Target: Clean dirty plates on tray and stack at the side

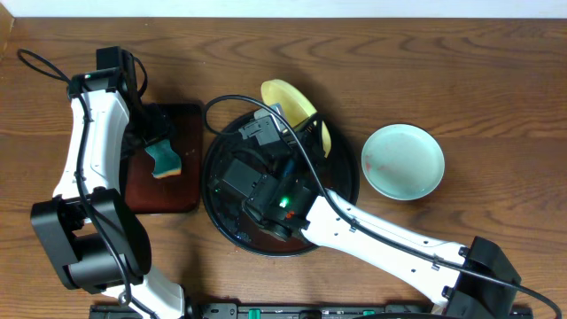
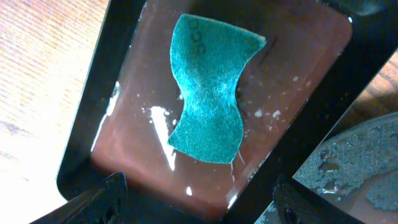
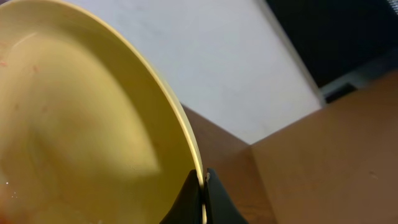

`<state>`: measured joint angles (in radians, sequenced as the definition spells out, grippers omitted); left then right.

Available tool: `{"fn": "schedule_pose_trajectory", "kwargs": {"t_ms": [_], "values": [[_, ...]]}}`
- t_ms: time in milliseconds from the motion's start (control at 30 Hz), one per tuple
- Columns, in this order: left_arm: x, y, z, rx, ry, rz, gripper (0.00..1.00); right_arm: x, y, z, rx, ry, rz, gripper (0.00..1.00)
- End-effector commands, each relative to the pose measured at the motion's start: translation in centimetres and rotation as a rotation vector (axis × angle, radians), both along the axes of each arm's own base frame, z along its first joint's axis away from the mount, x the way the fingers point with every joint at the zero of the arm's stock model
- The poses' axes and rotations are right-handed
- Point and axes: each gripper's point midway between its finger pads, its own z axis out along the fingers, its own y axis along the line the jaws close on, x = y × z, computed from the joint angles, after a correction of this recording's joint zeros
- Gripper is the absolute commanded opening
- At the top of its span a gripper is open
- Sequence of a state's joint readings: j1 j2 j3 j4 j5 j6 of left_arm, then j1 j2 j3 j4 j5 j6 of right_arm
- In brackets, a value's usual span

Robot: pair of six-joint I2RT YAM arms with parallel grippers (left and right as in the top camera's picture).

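Nearest the robot's side of the tabletop (image 1: 496, 80), the round black tray (image 1: 217, 217) lies mostly under the right arm. No other plate can be seen on it. Just left of it, the left hand (image 2: 202, 200) hangs over the rectangular tray (image 2: 93, 112) with its fingers spread wide and gripping nothing. The teal sponge (image 2: 208, 93) lies flat and untouched below it.

To the right of the round tray a blue-green plate (image 1: 403, 161) rests flat on the tabletop, faint red showing inside it. Farther back, over the tray's far rim, the right hand (image 3: 202, 190) is clamped on the rim of the yellow plate (image 3: 81, 124).

That plate stands steeply on edge. From overhead it shows as a crescent whose long axis runs from far-left to near-right. Its hollow face, which shows faint red marks, is turned toward the wrist camera.

The main risk is the grip, a narrow pinch on a thin, probably wet rim. Pressure from the sponge against the tilted face could twist the plate out of the hand and drop it onto the tray. The two arms may also crowd each other between the trays.
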<state>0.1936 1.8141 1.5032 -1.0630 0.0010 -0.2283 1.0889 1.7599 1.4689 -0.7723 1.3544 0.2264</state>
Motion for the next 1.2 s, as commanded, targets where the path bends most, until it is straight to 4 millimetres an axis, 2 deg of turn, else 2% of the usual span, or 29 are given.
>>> {"fn": "schedule_pose_trajectory", "kwargs": {"t_ms": [0,67,100,267,467,567,600,733,900,1000,1167], "values": [[-0.7,-0.1,-0.2,-0.003,0.027,-0.005,0.76,-0.4,0.4,-0.2,0.097,0.088,0.064,0.01],[-0.8,-0.1,0.5,-0.001,0.018,-0.005,0.76,-0.5,0.4,-0.5,0.166,0.162,0.105,0.01],[-0.8,-0.1,1.7,0.005,-0.011,-0.005,0.76,-0.3,0.1,-0.6,0.261,0.243,0.143,0.01],[-1.3,-0.2,5.5,0.025,-0.117,-0.005,0.76,1.3,-3.0,-0.7,0.520,0.425,0.180,0.01],[-2.5,-0.4,10.5,0.056,-0.270,-0.005,0.76,3.3,-9.0,-1.8,0.773,0.586,0.114,0.01],[-3.0,-0.5,12.1,0.066,-0.318,-0.004,0.76,4.0,-12.8,-2.7,0.868,0.623,0.017,0.01],[-3.2,-0.5,12.5,0.068,-0.331,-0.004,0.76,4.1,-14.9,-3.1,0.904,0.620,-0.058,0.01],[-3.4,-0.6,13.1,0.072,-0.350,-0.004,0.76,3.7,-21.7,-4.4,0.969,0.603,-0.282,0.01],[-3.3,-0.6,13.0,0.072,-0.347,-0.004,0.76,2.5,-27.5,-6.8,1.006,0.590,-0.466,0.01],[-3.3,-0.6,13.0,0.072,-0.347,-0.004,0.76,2.0,-29.1,-8.9,1.018,0.593,-0.521,0.01],[-3.3,-0.6,13.0,0.072,-0.347,-0.004,0.76,1.8,-29.4,-12.9,1.018,0.603,-0.537,0.01]]}}
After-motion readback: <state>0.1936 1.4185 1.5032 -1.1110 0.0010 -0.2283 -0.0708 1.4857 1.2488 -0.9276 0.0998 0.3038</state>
